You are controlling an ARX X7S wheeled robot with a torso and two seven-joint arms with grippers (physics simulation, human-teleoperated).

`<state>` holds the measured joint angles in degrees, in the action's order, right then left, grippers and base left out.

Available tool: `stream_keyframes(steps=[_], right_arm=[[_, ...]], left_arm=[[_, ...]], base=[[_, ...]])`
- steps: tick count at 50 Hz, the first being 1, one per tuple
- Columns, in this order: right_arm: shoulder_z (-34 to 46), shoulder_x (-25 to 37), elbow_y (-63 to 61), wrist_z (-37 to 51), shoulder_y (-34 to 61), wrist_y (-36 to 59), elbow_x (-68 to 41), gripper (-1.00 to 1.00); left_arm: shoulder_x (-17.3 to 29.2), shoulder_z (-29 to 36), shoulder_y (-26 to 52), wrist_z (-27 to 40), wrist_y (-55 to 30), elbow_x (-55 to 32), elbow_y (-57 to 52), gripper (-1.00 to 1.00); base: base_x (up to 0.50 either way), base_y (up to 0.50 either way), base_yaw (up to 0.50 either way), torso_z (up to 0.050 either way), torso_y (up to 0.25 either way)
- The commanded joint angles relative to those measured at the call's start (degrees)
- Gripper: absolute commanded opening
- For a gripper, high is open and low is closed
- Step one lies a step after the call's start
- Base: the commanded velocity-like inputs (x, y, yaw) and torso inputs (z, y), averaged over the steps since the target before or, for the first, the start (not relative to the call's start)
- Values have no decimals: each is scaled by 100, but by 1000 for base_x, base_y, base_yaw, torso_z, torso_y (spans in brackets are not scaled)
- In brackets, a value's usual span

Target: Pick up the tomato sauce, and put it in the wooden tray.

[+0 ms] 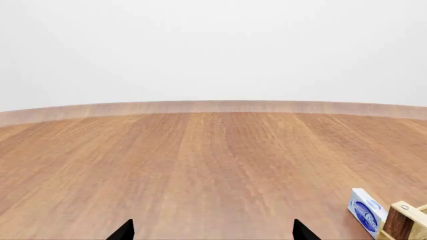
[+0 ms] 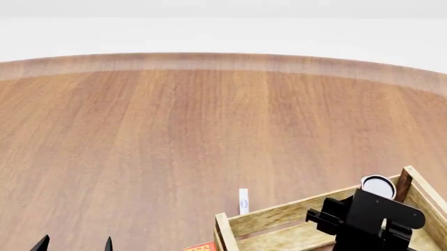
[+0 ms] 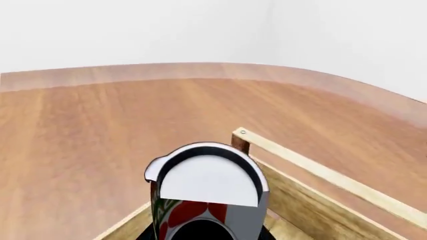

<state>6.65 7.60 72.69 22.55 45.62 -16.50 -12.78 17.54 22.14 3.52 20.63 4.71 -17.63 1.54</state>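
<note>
over the wooden tray (image 2: 279,213) at the near right of the head view, the right gripper (image 2: 380,230) hangs with the tomato sauce (image 2: 378,185) in it, just by the tray's far right corner post. one can, one tray, counted. from the head camera only the can's plain white top shows, peeking above the black wrist; the body is hidden behind the arm. the right wrist view fills that in: the tomato sauce (image 3: 207,195) sits right up against the lens, white top ringed in black, red and green label below, but no lettering can be read on it. the claw's fingers themselves are cut off at the frame edge, so the grip is judged from the can sitting fixed in front of the camera, above the wooden tray (image 3: 320,175) rim.

the left gripper (image 1: 212,231) shows two dark fingertips spread well apart over bare wooden table (image 1: 200,160), nothing between them. head view catches the same two tips at the bottom left corner.

one white and blue box (image 1: 367,211) stands just beside the tray's corner; blue script on it, too blurred to read. in the head view it is a thin white sliver (image 2: 243,201) edge-on. a scrap of something red and orange (image 2: 201,247) pokes in at the bottom edge, mostly cut off, cannot tell what it is.
</note>
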Motion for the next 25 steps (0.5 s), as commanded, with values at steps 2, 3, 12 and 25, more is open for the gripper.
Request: stream_keyframes(steps=[2,3,12,25], right_arm=[[-773,-80,229,-131,107,156,802,-100],[-818,-82,229,-138,109,172,846,-100],[-1105,-102,229,-198,72,332,1098,-100],[-1131,-105,230,40,-21,481,1332,-100]], left_arm=[[11,16,5,13,6,-11,2,100],[12,17,5,14,7,-12,2,100],[19,29,9,24,11,-20,3,100],[30,45,13,37,17,-31,5,100]], base=[[0,0,0,0,0],[0,0,0,0,0],[0,0,0,0,0],[0,0,0,0,1]])
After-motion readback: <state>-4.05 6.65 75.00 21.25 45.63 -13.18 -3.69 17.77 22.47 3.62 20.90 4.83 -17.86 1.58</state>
